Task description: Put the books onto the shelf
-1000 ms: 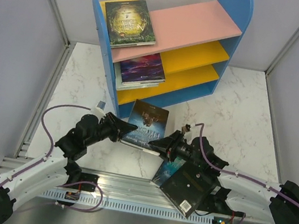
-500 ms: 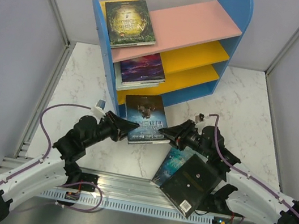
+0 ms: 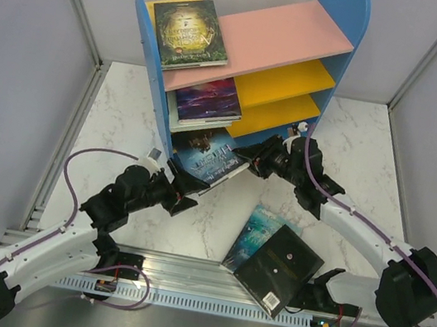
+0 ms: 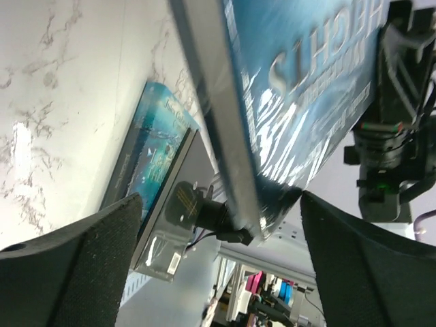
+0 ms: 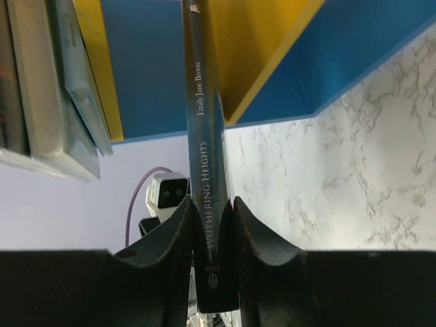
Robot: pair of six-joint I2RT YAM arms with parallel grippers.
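The shelf (image 3: 319,88) stands at the back, with a dark green book (image 3: 188,34) over a yellow one on its pink top and a purple galaxy book (image 3: 208,99) on the upper yellow board. My right gripper (image 3: 249,158) is shut on the spine of a dark blue book (image 3: 211,158), whose far end sits at the lower yellow board; in the right wrist view the gripper (image 5: 212,225) pinches that spine (image 5: 204,150). My left gripper (image 3: 187,192) is open just below the book's near corner, its fingers (image 4: 68,266) wide apart and off the cover (image 4: 300,102).
A teal book (image 3: 262,228) and a black book (image 3: 278,267) lie overlapping on the marble table (image 3: 353,161) near the front rail, right of centre. Grey walls close in both sides. A stack of books (image 5: 48,88) fills the left of the board above.
The left gripper has opened and let go of the dark blue book. The right gripper has carried the book up and back, from the table's middle to the shelf's lower opening.
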